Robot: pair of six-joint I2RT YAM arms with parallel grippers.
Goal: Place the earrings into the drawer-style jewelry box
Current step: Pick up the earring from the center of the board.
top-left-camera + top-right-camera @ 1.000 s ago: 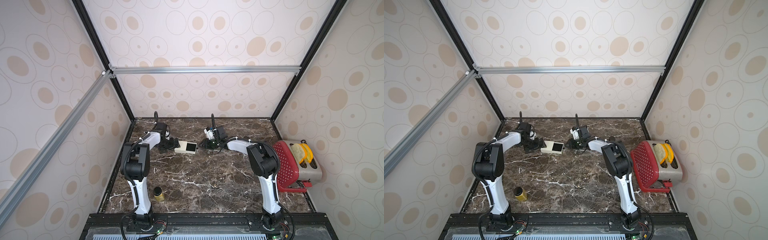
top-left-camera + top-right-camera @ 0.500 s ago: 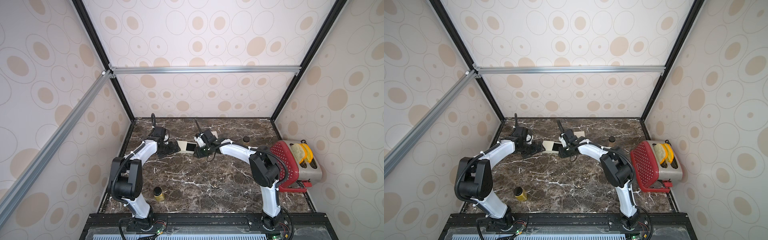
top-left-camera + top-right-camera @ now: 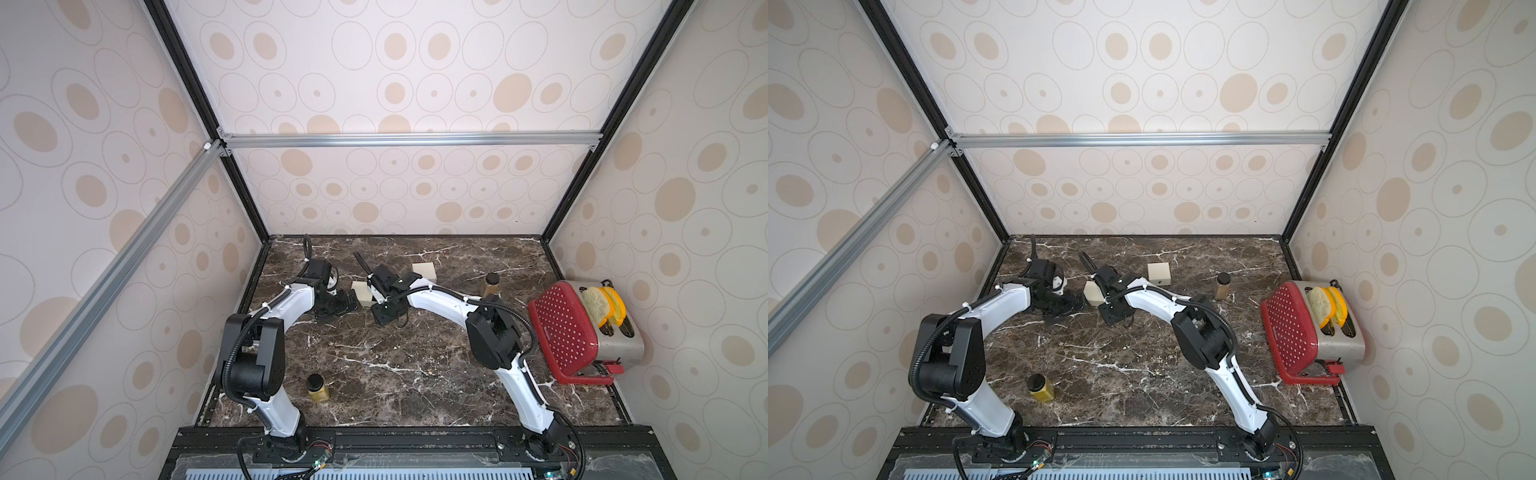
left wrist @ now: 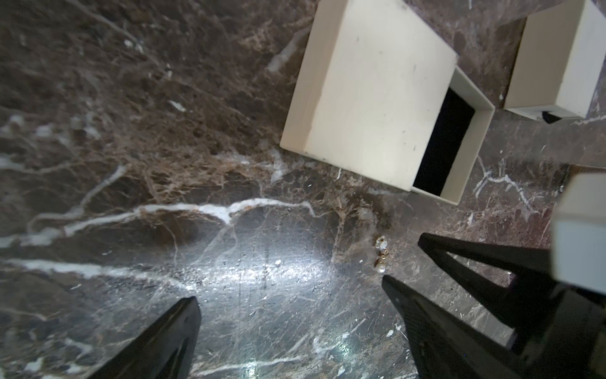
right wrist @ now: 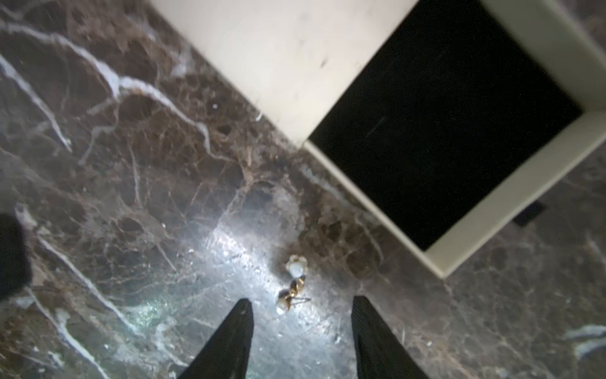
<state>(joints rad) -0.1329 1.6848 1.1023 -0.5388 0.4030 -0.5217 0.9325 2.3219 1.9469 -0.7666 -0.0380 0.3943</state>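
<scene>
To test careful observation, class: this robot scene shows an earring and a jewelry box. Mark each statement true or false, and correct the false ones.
1. The earring lies on the marble table. True.
2. The right pincer grips the earring. False: its jaws stand apart, and the earring lies loose by the tips.
3. The jewelry box has its drawer pulled out. True.
4. An earring lies in the drawer. False: the visible black lining is bare.
5. The left pincer is shut. False: it is wide open.
6. A second cream box stands on the table too. True.
</scene>
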